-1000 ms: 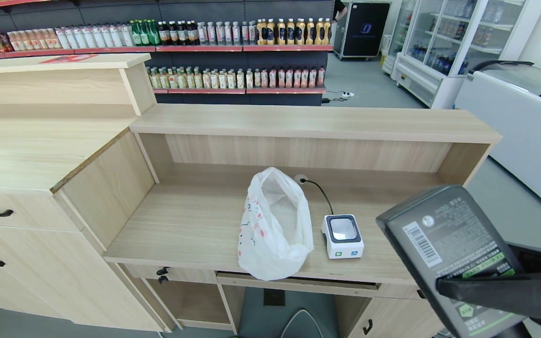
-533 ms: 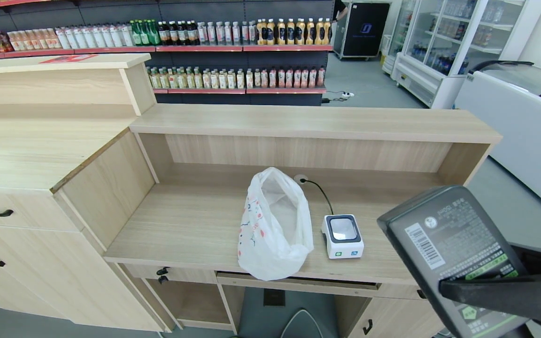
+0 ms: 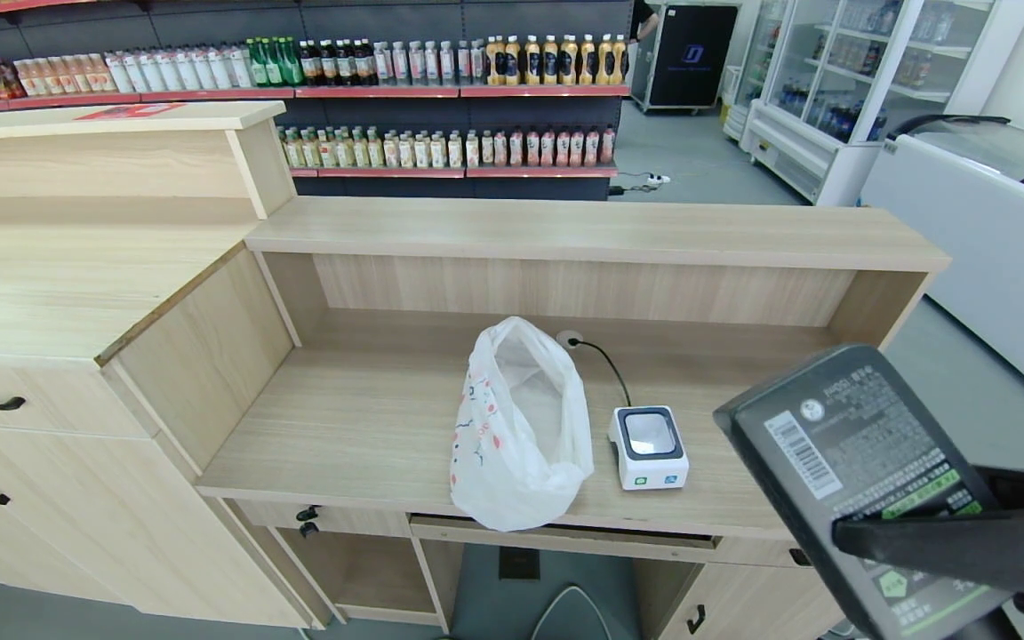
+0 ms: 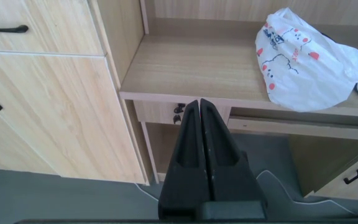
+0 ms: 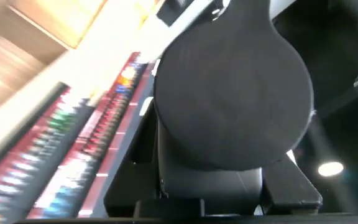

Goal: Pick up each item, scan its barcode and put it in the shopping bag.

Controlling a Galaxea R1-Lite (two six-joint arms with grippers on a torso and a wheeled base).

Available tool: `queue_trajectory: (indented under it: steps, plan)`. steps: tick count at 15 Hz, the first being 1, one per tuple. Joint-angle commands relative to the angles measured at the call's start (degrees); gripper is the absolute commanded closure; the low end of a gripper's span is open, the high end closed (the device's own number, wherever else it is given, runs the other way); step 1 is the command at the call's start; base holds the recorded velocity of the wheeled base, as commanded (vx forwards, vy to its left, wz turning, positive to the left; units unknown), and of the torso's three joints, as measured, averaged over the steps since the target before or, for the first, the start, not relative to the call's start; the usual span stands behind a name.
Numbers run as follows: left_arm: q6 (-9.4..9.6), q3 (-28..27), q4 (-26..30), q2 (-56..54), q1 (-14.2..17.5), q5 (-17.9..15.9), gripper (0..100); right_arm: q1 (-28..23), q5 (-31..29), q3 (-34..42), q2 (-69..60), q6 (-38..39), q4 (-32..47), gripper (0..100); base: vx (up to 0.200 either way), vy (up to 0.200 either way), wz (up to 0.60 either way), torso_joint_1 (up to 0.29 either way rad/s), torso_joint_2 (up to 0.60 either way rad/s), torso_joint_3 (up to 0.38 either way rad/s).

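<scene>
Currently your right gripper (image 3: 921, 544) clamps the flat black labelled packet (image 3: 868, 427) in air, right of the white box scanner (image 3: 648, 447); left gripper (image 4: 199, 115) fingers together. You'd judge it stiff, light, slick: grip mid-body, off the barcode (image 3: 804, 454).

The worktop (image 3: 361, 418) is a pale wood-grain counter set in a recess. A raised ledge (image 3: 592, 233) of the same wood runs along its far side. A white plastic shopping bag (image 3: 521, 436) with red and blue print stands on it, slumped a little. The bag's mouth gapes upward and its base sits close to the front edge. Just to the right of the bag is a small white scanner (image 3: 648, 447), its dark-framed window facing up. The two are very near, though I can't tell whether they touch. From the scanner's far side a black cable (image 3: 612, 366) curves back to a round grommet (image 3: 569, 339) in the surface, just behind the bag.
</scene>
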Motion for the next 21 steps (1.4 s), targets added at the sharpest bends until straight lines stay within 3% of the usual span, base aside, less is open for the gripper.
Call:
queue_trajectory:
  steps: [1, 3, 5, 8, 9, 12, 14, 18, 21]
  plan:
    - [0.00, 0.0, 0.0, 0.0, 0.0, 0.0, 100, -7.6, -5.8, 0.1, 0.1, 11.3, 4.0, 100, 0.000, 0.000, 0.00, 0.000, 0.00, 0.000]
    - [0.00, 0.0, 0.0, 0.0, 0.0, 0.0, 100, -18.7, -7.6, -0.7, -0.4, 27.7, 7.9, 100, 0.000, 0.000, 0.00, 0.000, 0.00, 0.000]
    - [0.00, 0.0, 0.0, 0.0, 0.0, 0.0, 100, -30.4, -7.9, 0.5, -5.8, 49.6, 9.1, 100, 0.000, 0.000, 0.00, 0.000, 0.00, 0.000]
    - [0.00, 0.0, 0.0, 0.0, 0.0, 0.0, 100, -40.6, -7.9, 0.0, -5.8, 78.6, 9.0, 100, 0.000, 0.000, 0.00, 0.000, 0.00, 0.000]
    - [0.00, 0.0, 0.0, 0.0, 0.0, 0.0, 100, -42.3, -7.9, 0.1, -5.1, 82.8, 8.9, 100, 0.000, 0.000, 0.00, 0.000, 0.00, 0.000]
    - [0.00, 0.0, 0.0, 0.0, 0.0, 0.0, 100, -53.7, -12.1, 1.5, -2.4, 99.2, 9.0, 100, 0.000, 0.000, 0.00, 0.000, 0.00, 0.000]
    - [0.00, 0.0, 0.0, 0.0, 0.0, 0.0, 100, -54.0, -20.3, 2.4, -2.9, 108.6, 9.3, 100, 0.000, 0.000, 0.00, 0.000, 0.00, 0.000]
    - [0.00, 0.0, 0.0, 0.0, 0.0, 0.0, 100, -49.3, -25.4, 3.4, -3.4, 114.2, 9.3, 100, 0.000, 0.000, 0.30, 0.001, 0.00, 0.001]
    - [0.00, 0.0, 0.0, 0.0, 0.0, 0.0, 100, -41.3, -37.8, -0.5, -1.7, 124.2, 9.7, 100, 0.000, 0.000, 0.60, 0.001, 0.00, 0.001]
